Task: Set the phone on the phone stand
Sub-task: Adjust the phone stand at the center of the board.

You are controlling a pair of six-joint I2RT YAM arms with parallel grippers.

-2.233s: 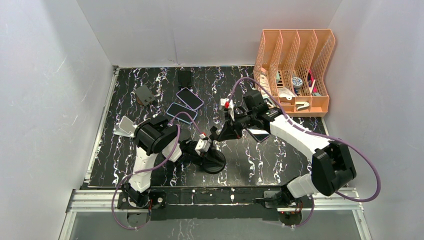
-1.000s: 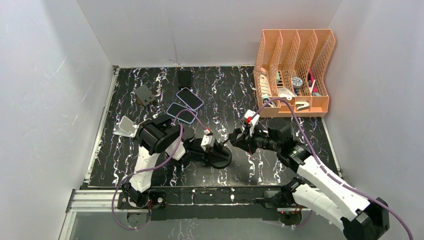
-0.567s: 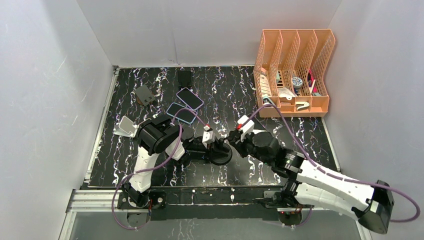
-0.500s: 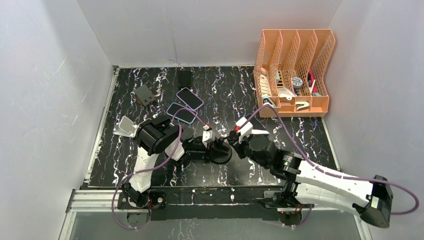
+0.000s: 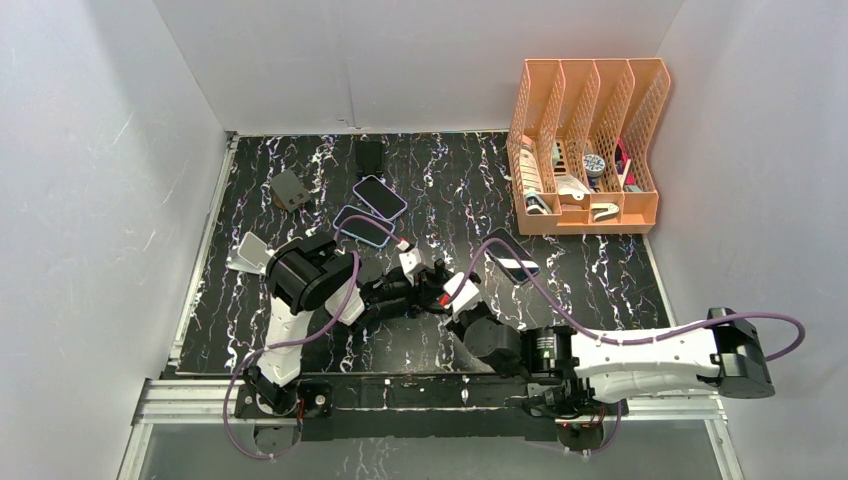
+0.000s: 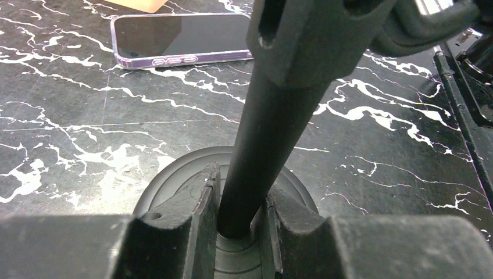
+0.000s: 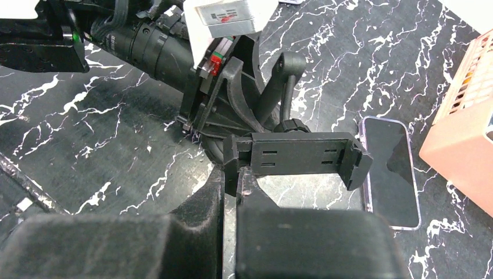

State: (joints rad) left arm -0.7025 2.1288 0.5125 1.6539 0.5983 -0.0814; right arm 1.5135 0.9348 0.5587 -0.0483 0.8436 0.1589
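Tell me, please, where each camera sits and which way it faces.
Top: above and behind the arms, looking down on the table; the left arm and right arm show.
Left wrist: low over the table, facing the stand post clamped in the left tool; phone beyond.
Right wrist: above the right tool, looking down at the stand's clamp, with the left arm beyond.
Shared: both wrist views show the stand and the same phone.

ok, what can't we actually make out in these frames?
- Top view: phone stand base mostly hidden under the right arm.
- Left wrist: cradle cut off by top edge; stand covers the phone's end.
- Right wrist: whether right tool touches the cradle; its own blurred fingers block that.
- Top view: organizer contents too small.
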